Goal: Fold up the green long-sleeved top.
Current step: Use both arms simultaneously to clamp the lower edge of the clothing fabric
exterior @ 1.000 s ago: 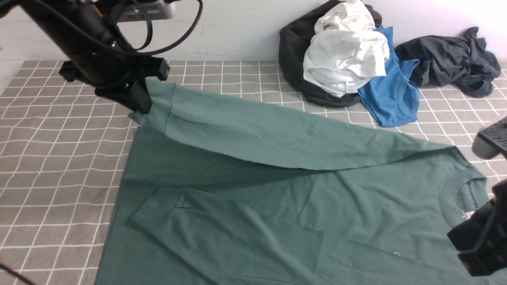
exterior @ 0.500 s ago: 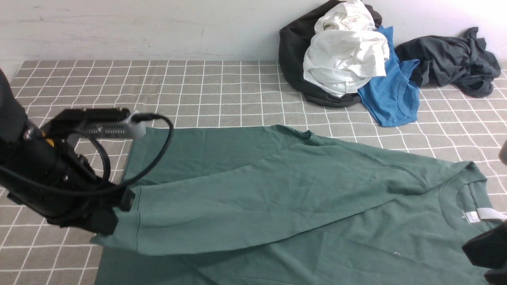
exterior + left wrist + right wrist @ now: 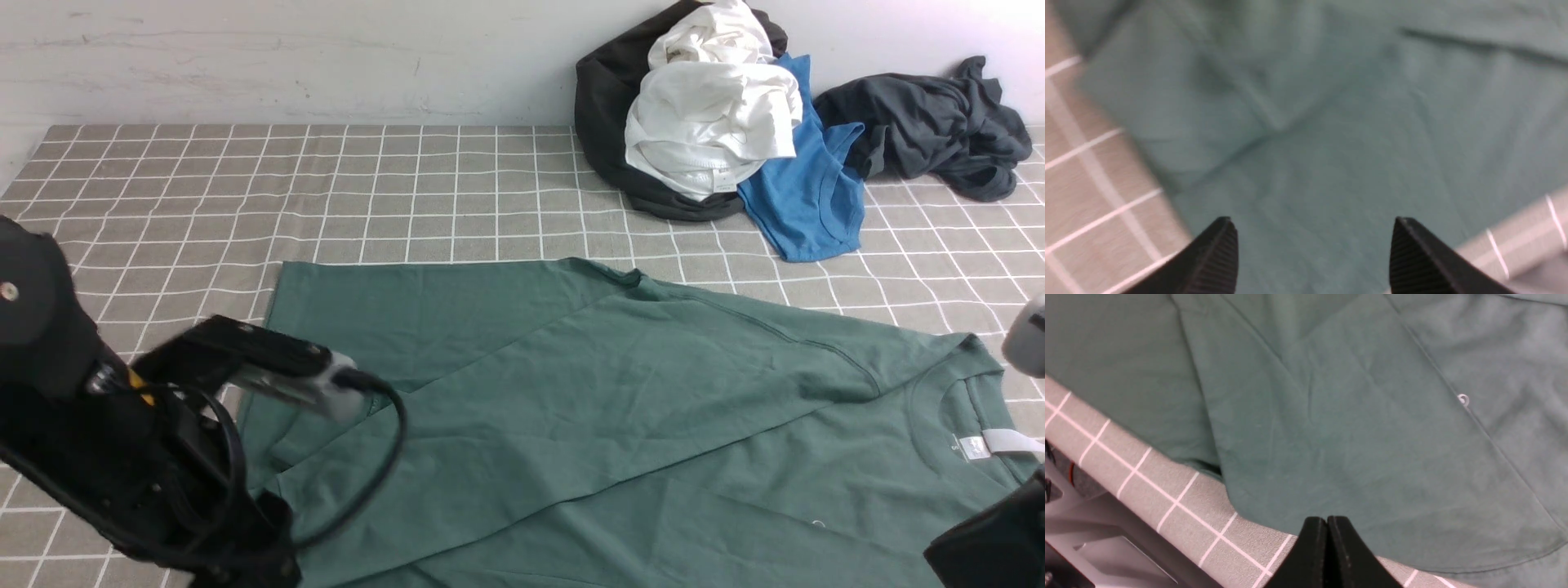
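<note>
Cotton top (image 3: 571, 408) in dark green, sleeves folded across its front.

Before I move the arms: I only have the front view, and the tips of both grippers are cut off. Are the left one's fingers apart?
Observer: Yes. In the left wrist view the left gripper stands open, with a wide gap between its fingers and green cloth showing through it.
Operator: And the right one?
Observer: Shut. In the right wrist view the right gripper's fingertips meet, with nothing between them.
Operator: Can you see the near edge of the green top that my picture cuts off?
Observer: Yes, the right wrist view shows the edge of the green top, with bare grid-patterned cloth beyond it.
</note>
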